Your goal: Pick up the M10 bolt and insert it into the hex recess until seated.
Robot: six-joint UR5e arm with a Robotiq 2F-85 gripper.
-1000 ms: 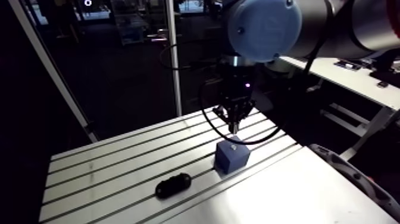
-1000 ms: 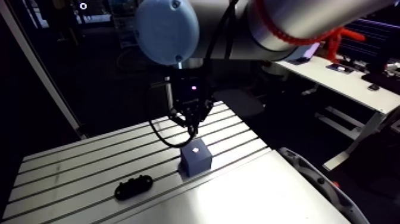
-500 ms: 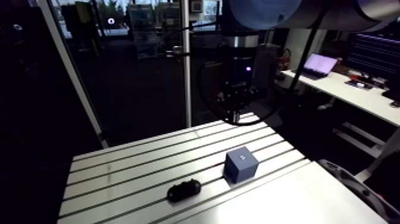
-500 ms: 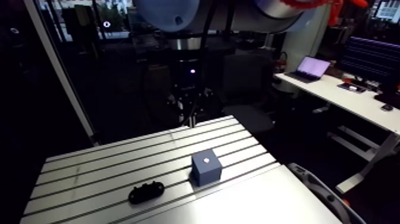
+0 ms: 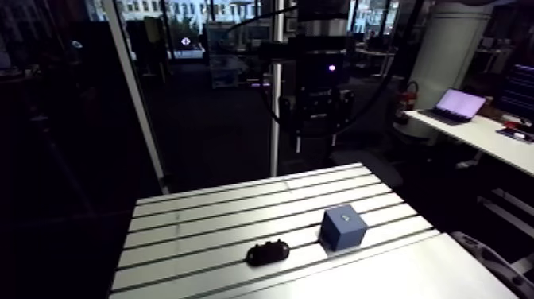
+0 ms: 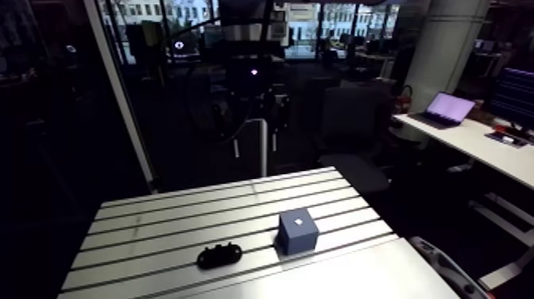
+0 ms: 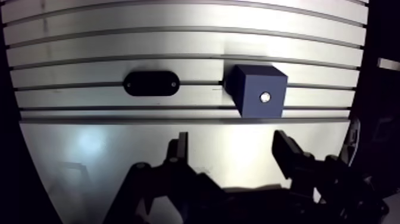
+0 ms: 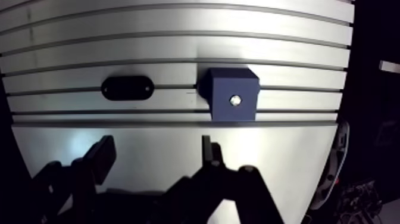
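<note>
Blue, the block (image 5: pixel 343 228) sits on the right half of the desk (image 5: pixel 199 208). It lies across the slots, close to where the slotted part meets the smooth plate on the near side. In the middle of its top face we see a small bright round spot, the bolt (image 7: pixel 265 96), sunk in the block with only its end showing. How deep it goes we cannot tell. Left of the block and a little nearer lies a black oval piece (image 5: pixel 267 253), apart from it and lying along a slot.

The gripper (image 7: pixel 231 144) hangs high above the desk. In the arm view it shows over the far edge, well apart from the block. In the wrist view its fingers (image 7: pixel 178 152) are spread wide with nothing between them, and the block and black piece both lie ahead of them.

Earlier the gripper stood just over the block's top, its tips close to the bolt. Just before now it had lifted clear, and now it is higher still and farther back. The whole arm view has shifted too, which we put down to the camera riding up with the arm. Block, bolt and black piece keep the same places against each other and against the slots.
</note>
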